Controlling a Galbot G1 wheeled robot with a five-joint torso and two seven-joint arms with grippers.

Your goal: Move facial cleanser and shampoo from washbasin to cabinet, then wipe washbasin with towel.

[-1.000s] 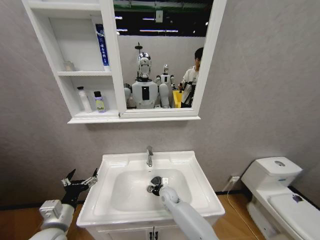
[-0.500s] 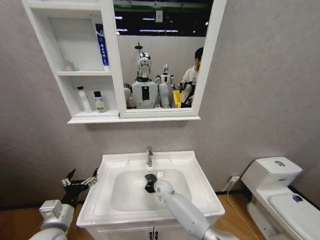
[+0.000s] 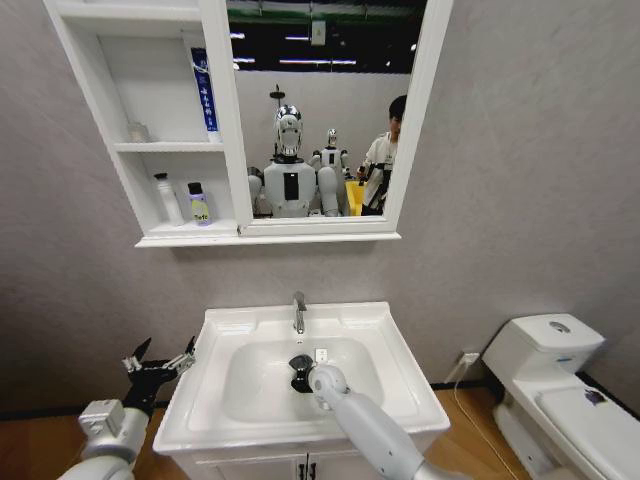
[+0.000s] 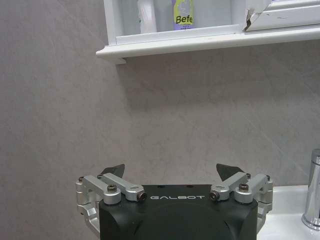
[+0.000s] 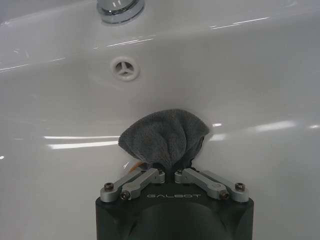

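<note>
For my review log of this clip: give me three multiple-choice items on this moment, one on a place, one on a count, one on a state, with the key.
1. Where is the towel?
A. on the toilet
B. in the washbasin bowl
C. on the cabinet

2. How many bottles stand on the cabinet's lowest shelf?
A. none
B. two
C. five

3. What state is the left gripper in?
A. open, holding nothing
B. shut on the towel
C. shut on a bottle

Key: B, the right gripper presses the towel against the bowl floor; B, a white bottle and a purple bottle; A, its fingers stand spread beside the washbasin.
</note>
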